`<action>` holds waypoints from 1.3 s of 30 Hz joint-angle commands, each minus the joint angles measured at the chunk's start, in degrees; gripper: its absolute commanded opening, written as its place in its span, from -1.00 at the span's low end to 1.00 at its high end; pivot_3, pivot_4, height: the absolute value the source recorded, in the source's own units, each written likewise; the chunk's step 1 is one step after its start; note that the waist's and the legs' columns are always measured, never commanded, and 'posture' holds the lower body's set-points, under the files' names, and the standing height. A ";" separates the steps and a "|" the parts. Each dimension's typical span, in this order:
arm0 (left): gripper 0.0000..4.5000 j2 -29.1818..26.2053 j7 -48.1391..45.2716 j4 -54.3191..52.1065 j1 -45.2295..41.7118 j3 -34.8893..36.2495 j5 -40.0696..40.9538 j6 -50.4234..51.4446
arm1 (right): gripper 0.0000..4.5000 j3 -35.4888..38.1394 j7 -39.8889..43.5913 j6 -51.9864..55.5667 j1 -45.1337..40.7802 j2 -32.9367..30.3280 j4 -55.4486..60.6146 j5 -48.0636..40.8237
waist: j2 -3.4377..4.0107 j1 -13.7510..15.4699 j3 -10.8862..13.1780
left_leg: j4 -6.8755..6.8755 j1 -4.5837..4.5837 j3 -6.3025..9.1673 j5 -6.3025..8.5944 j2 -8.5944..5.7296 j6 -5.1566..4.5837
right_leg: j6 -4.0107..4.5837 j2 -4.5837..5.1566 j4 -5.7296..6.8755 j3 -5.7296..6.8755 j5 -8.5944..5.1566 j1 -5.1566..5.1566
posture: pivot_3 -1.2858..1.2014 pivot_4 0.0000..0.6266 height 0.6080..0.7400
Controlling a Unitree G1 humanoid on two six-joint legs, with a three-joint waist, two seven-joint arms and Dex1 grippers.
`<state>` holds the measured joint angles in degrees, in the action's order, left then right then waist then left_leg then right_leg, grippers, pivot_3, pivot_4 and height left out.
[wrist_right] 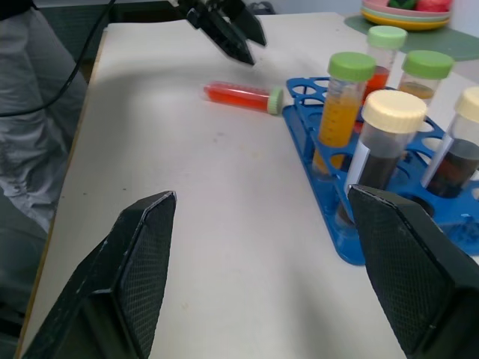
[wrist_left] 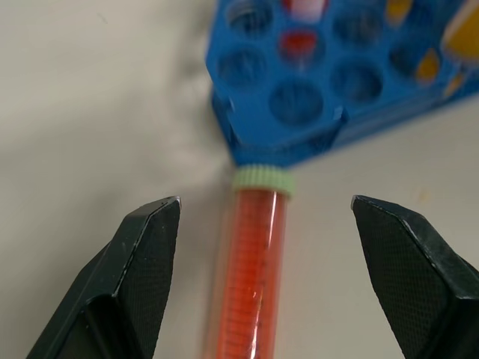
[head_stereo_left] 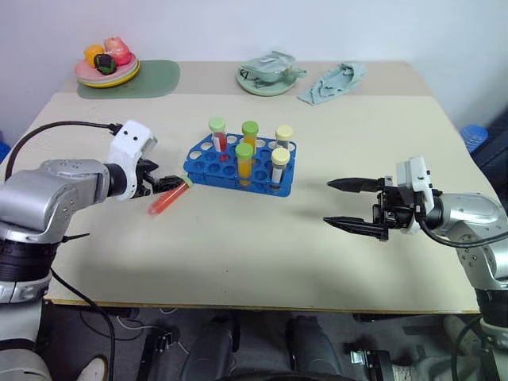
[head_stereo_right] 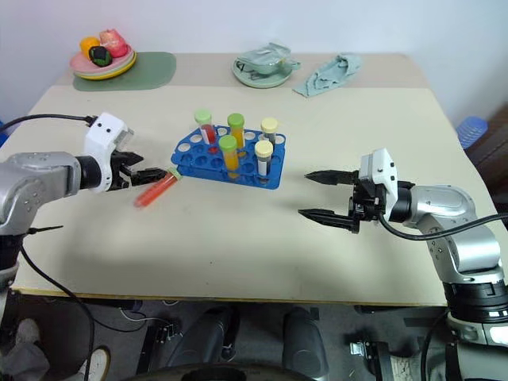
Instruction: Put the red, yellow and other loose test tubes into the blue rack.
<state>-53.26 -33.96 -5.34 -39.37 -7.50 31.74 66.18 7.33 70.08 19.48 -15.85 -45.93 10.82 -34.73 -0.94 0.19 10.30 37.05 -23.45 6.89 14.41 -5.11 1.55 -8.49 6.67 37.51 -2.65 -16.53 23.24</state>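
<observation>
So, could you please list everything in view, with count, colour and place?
rack: one, blue, mid-table.
standing tubes: five in the rack; red with green cap, two orange with green caps, two dark with cream caps.
loose tube: one, red with pale green cap, lying on the table, cap at the rack's left corner.
plates: a stack holding colourful items, far left, on a green mat.
dish: one, pale green, far centre.
cloth: one, pale green, far right.
table: one, beige.
left gripper: open, above the loose tube.
right gripper: open, right of the rack.
</observation>
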 commanded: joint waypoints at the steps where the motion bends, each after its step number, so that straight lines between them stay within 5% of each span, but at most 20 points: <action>1: 0.65 -0.54 -3.80 4.41 -5.76 -5.79 -4.28 1.68 | 0.66 1.22 -0.45 -0.65 0.08 0.38 1.49 -0.59 | -0.01 -0.12 0.00 | 0.00 0.00 0.00 0.00 0.00 0.00 | 0.00 0.00 0.00 0.00 0.00 0.00 | 0.03 -0.52 1.00; 13: 0.65 6.61 -11.58 23.21 -20.77 -17.01 -13.54 6.82 | 0.66 4.06 -2.57 0.70 4.42 -0.67 5.50 -2.06 | -0.05 -0.98 0.03 | 0.03 -0.02 0.00 0.01 -0.02 -0.02 | -0.01 -0.01 0.04 0.01 -0.01 0.01 | 0.03 -0.52 1.00; 26: 0.65 7.56 -15.36 26.59 -19.52 -20.81 -18.96 5.11 | 0.66 4.98 -2.20 1.21 5.75 -0.94 7.10 -2.98 | -0.07 -0.98 0.04 | 0.05 -0.02 -0.01 0.01 -0.01 -0.03 | -0.02 -0.01 0.09 0.00 -0.01 0.04 | 0.03 -0.52 1.00; 36: -0.64 9.56 -14.92 29.05 -18.93 -19.70 -22.36 3.48 | 0.66 4.67 -1.99 0.78 5.30 -0.84 6.62 -2.77 | -0.07 -0.94 0.04 | 0.07 -0.02 -0.01 0.01 -0.02 -0.03 | -0.02 0.01 0.09 0.00 -0.01 0.02 | 0.03 -0.52 1.00; 39: -0.64 9.03 -15.41 27.94 -18.33 -18.87 -22.50 3.04 | 0.66 4.68 -1.96 0.74 5.36 -0.83 6.59 -2.75 | -0.07 -0.86 0.04 | 0.07 -0.02 -0.01 0.01 -0.02 -0.03 | -0.02 0.01 0.09 0.00 -0.01 0.02 | 0.03 -0.52 1.00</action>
<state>-43.84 -48.98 23.62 -58.30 -27.78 9.84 69.69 11.08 67.96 20.92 -9.78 -46.55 16.01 -36.80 -1.01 -0.67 10.34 37.13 -23.47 6.88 14.42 -5.13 1.51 -8.51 6.68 37.61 -2.65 -16.54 23.26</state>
